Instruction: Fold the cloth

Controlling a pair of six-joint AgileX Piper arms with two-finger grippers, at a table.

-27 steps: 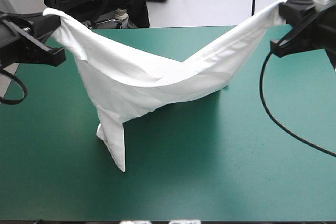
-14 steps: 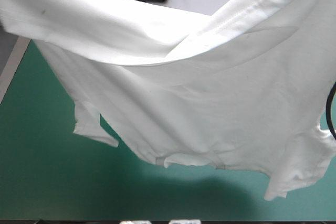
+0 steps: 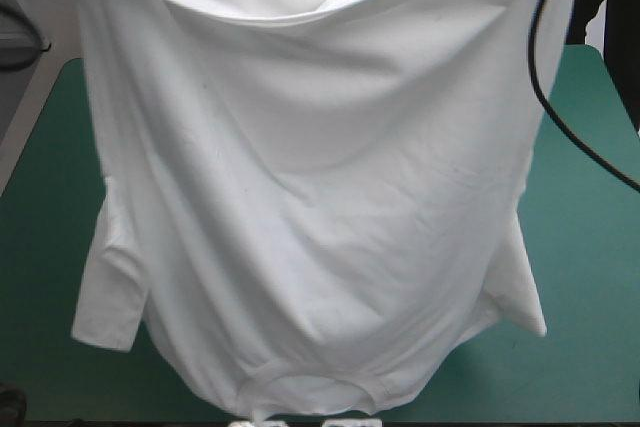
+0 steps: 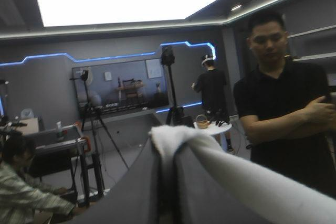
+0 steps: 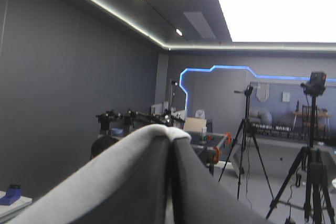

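A: What does the high view show?

B: The T-shirt hangs spread in the air over the table with the teal-green cover. Its neck opening is at the lowest edge, and one sleeve hangs at each side. The grippers I cannot see there.

A: And the left wrist view?

B: The left gripper has its black fingers pressed together on a fold of the white fabric, which comes out at the tips.

A: The right wrist view?

B: The right gripper is almost closed too, with a small piece of the cloth pinched at the tips.
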